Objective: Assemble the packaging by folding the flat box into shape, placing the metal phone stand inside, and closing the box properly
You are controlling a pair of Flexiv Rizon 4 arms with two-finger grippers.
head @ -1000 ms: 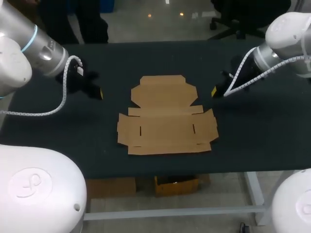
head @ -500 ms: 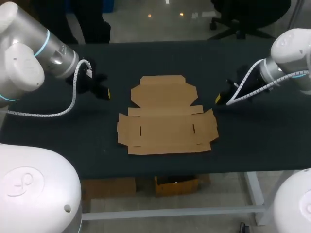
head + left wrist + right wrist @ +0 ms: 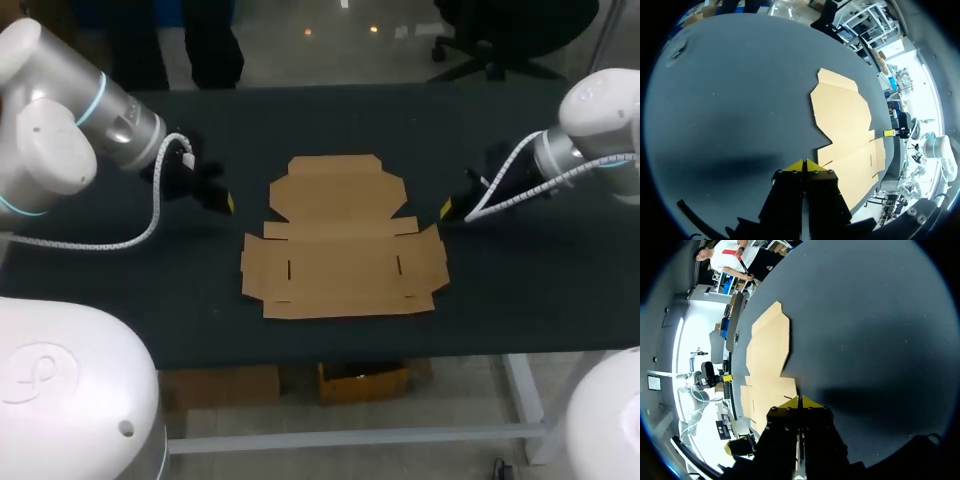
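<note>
Left gripper (image 3: 228, 203) nearer the single flat box (image 3: 340, 250) than before, right gripper (image 3: 445, 209) near it, both closed and empty.

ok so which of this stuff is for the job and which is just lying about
For the job: flat cardboard box, unfolded; left gripper, shut; right gripper, shut. No metal phone stand in view.
Just there: the black table under the box.
</note>
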